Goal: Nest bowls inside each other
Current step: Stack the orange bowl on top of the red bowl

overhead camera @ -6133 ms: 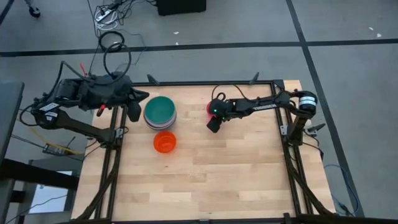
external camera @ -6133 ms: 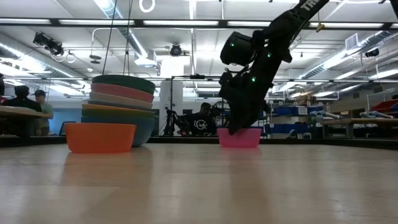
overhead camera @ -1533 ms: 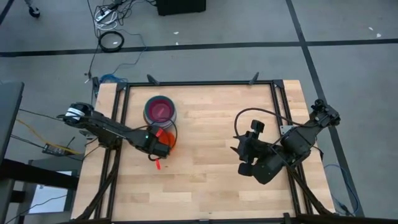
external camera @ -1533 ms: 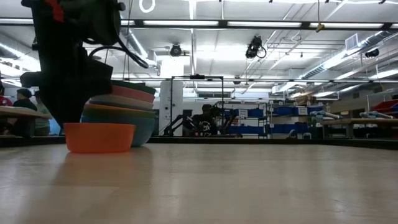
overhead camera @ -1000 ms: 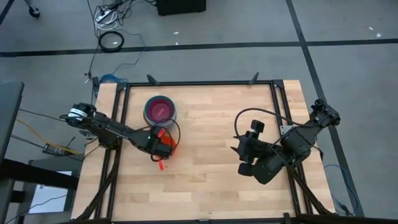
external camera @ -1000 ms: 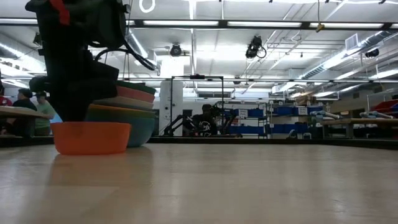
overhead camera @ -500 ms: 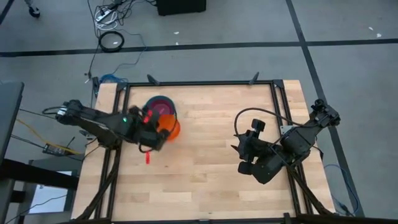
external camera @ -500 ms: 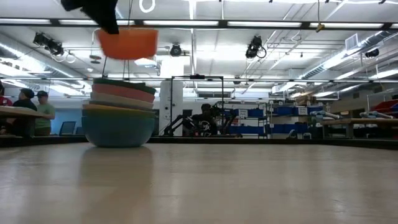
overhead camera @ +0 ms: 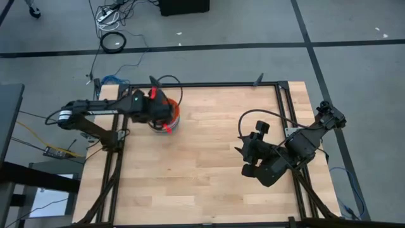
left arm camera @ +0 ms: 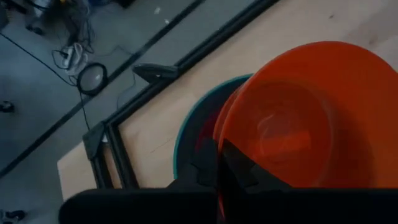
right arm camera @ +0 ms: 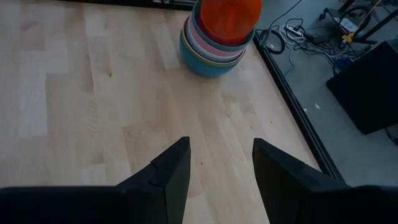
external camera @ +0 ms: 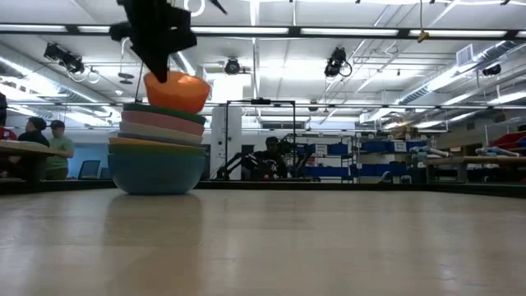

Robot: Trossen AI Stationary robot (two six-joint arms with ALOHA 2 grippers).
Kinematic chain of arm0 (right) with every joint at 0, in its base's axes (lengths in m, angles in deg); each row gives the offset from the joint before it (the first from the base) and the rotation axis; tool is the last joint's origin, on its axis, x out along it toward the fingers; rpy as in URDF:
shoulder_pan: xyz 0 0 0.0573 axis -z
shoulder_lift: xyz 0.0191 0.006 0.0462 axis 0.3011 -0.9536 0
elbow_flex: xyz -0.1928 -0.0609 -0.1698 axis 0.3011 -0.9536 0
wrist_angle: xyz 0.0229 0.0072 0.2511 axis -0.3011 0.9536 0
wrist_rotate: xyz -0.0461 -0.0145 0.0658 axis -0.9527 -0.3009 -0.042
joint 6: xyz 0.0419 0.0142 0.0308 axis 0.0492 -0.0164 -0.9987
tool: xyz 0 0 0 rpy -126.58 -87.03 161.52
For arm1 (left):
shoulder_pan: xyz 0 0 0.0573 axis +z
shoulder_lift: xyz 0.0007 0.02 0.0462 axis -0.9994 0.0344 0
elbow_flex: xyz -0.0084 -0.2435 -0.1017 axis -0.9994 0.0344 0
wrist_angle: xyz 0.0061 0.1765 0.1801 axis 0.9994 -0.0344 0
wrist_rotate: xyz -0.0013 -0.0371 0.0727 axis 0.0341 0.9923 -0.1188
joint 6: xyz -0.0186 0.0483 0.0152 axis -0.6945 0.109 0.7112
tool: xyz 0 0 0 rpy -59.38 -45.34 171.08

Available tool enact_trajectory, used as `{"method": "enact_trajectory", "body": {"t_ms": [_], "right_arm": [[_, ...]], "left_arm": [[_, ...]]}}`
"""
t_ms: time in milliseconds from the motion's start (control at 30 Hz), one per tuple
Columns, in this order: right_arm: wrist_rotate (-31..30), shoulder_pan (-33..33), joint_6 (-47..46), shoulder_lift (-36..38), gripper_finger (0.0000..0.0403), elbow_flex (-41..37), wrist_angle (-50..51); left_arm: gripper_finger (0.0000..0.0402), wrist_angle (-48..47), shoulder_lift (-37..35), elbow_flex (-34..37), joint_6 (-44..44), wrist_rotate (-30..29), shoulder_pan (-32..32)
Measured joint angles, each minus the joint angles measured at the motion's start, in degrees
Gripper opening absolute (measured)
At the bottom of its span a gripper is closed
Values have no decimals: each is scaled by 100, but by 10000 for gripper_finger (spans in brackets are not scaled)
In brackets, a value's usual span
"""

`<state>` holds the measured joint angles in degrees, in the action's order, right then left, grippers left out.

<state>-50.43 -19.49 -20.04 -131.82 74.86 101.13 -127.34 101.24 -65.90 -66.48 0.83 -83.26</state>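
Note:
A stack of nested bowls (external camera: 156, 152) stands at the table's far left, a blue bowl at the bottom and a teal rim (left arm camera: 185, 127) on top. My left gripper (left arm camera: 219, 177) is shut on an orange bowl (external camera: 177, 90) and holds it tilted right over the stack's top (overhead camera: 174, 121). Whether this bowl touches the stack, I cannot tell. In the right wrist view the orange bowl (right arm camera: 227, 15) shows on top of the stack (right arm camera: 211, 50). My right gripper (right arm camera: 217, 168) hangs open over the table's right half (overhead camera: 253, 158) with nothing between its fingers. My left gripper pinches the orange bowl's rim (left arm camera: 221, 146) on its side toward the table's left, one finger inside the bowl and one outside. The fingers come slanting down from the left. The bowl is clear of the table and tilted, its opening upward, over the stack's opening.
The wooden tabletop (overhead camera: 209, 183) stretches bare between the stack and the near edge. A black frame (overhead camera: 190, 84) runs along the table's edges. Cables lie on the floor (overhead camera: 114, 41) beyond the far edge.
My left gripper has lifted the orange bowl off the table beside the stack, carried it up and toward the far edge, and brought it over the stack's top. The bowl, level on the table a second ago, now hangs tilted. My right arm has moved up and sideways.

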Motion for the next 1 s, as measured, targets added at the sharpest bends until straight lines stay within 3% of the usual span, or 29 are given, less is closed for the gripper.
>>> {"method": "enact_trajectory", "body": {"t_ms": [333, 667, 1000], "right_arm": [[3, 0, 52, 0, 159, 0, 3], [7, 0, 44, 0, 159, 0, 5], [43, 38, -157, 0, 159, -434, -7]], "left_arm": [[2, 566, -39, 516, 644, 628, 784], [29, 1056, -326, 538, 803, 749, 875], [59, 751, -341, 536, 602, 1099, 875]]}}
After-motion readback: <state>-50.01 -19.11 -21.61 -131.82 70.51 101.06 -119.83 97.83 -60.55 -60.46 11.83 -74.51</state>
